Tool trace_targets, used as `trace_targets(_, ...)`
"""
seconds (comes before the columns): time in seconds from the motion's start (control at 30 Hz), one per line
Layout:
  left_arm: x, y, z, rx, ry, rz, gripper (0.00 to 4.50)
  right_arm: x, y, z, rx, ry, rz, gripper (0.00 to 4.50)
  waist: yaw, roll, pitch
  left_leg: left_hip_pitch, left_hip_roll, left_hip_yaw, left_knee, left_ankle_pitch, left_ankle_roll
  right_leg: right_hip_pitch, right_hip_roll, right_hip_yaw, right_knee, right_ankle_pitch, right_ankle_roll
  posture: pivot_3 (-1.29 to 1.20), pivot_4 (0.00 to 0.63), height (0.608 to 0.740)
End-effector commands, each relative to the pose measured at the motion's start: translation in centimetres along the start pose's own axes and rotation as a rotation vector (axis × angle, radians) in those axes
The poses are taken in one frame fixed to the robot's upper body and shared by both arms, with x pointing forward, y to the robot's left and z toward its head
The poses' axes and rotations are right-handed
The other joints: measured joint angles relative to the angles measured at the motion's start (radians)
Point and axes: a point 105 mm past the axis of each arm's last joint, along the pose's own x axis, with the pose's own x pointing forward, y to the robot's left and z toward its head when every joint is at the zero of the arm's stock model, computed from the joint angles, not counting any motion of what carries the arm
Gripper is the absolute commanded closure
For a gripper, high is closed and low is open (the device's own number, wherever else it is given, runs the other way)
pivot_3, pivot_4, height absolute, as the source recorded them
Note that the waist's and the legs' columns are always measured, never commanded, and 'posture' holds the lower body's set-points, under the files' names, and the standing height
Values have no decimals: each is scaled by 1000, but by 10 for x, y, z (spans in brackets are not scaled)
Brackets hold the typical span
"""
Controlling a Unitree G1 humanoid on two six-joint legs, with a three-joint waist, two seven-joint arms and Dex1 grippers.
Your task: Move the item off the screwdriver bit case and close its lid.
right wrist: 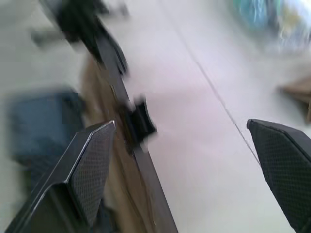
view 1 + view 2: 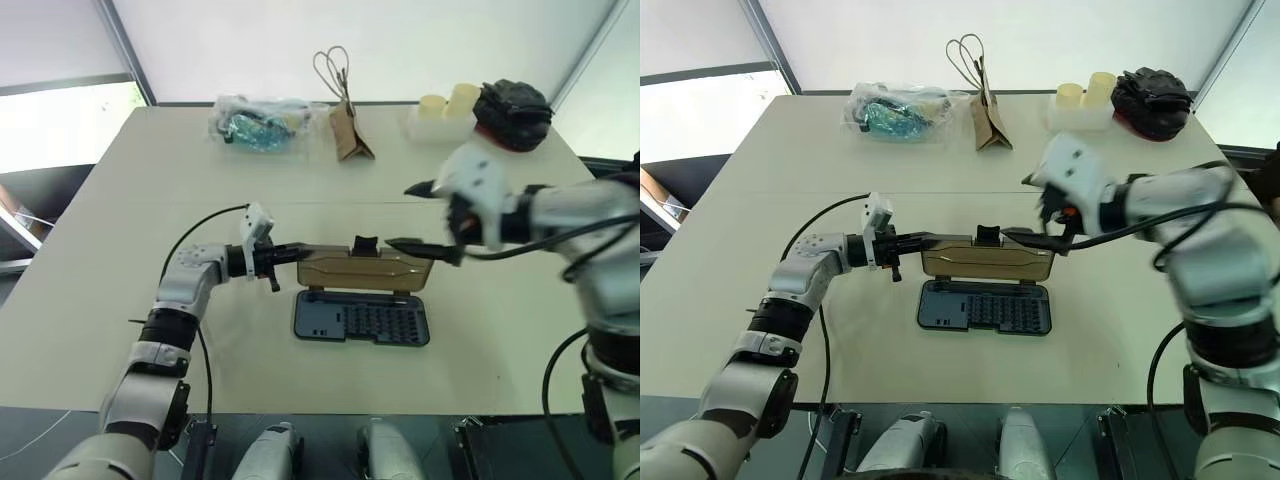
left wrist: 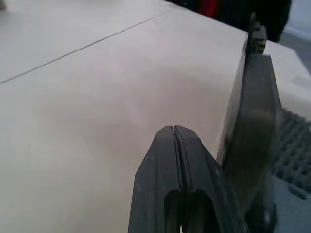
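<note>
The screwdriver bit case (image 2: pixel 984 306) lies near the front middle of the table (image 2: pixel 760 200), its dark tray open and flat, rows of bits showing. The lid (image 2: pixel 985 258) stands roughly upright along the tray's far edge, with its small black latch tab (image 2: pixel 987 234) at the top. Nothing rests on the tray or lid, so the clearing part looks done and the step in hand is the closing.

The left gripper (image 2: pixel 915 240) reaches in level from the lid's left end, its 2 black fingers pressed fully together and holding nothing; in the left wrist view the shut fingertips (image 3: pixel 173 138) sit just beside the lid's face, and whether they actually touch it cannot be told. The right gripper (image 2: pixel 418 218) hovers at the lid's right end, jaws spread wide and empty, 1 finger above the lid's top corner and the other higher up. In the right wrist view the lid's edge and latch tab run between its spread fingers (image 1: pixel 90 165).

Next, the lid likely needs a push from its far side toward the robot, so it folds down over the tray, then a press near the latch tab until it seats. The lid may spring back if it is released early.

Well behind, a brown paper bag (image 2: pixel 987 118), a clear bag of items (image 2: pixel 895 112) and a black bundle (image 2: pixel 1152 98) sit clear of the work.
</note>
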Motion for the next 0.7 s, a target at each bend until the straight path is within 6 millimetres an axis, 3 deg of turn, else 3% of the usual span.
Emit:
trace_targets(0.03, -2, -34, 7, -2, 88, -249, 4500, -22, 12, 7, 84, -47, 28, 29, 0, 0, 0, 0, 0, 0, 0, 0, 0, 0, 0, 0, 0, 0, 0, 0, 150, 740)
trace_targets(0.17, -10, -54, -6, -24, 200, -382, 4500, -29, 7, 7, 136, -58, -20, 29, 0, 0, 0, 0, -1, 1, 1, 0, 0, 1, -1, 1, 0, 0, 0, 0, 150, 740)
trace_targets(0.27, -20, -58, -9, 31, 290, -431, 4500, -28, 2, -16, 158, 52, -98, 29, 1, 0, 0, 0, 0, 1, 1, 0, 0, 0, -1, 1, 0, 0, 0, 0, 150, 740)
trace_targets(0.4, -28, -23, 60, 19, 69, -241, 4500, -17, 28, -52, 138, 210, -64, 29, 13, -4, 2, -1, -1, 0, 2, 0, 0, 0, -1, 1, 1, 0, 0, 0, 150, 740)
trace_targets(0.53, -46, -5, 86, 57, 33, -152, 4500, -4, 53, -75, 156, 261, -29, 29, -1, -4, 3, -2, -1, 1, 2, 0, 0, -2, -1, 1, 1, 0, 0, 0, 150, 740)
trace_targets(0.63, -43, 11, 84, 126, 84, -93, 4500, 3, 63, -84, 173, 270, -9, 896, -2, -4, 3, 1, -1, 2, 1, 0, 0, -1, -1, 1, 2, 0, 0, 0, 150, 740)
trace_targets(0.7, -39, 17, 81, 148, 102, -80, 4500, 6, 68, -86, 167, 277, 7, 1979, -1, -4, 3, 1, -1, 2, 2, 0, 0, -1, 0, 0, 2, 0, 0, 0, 150, 740)
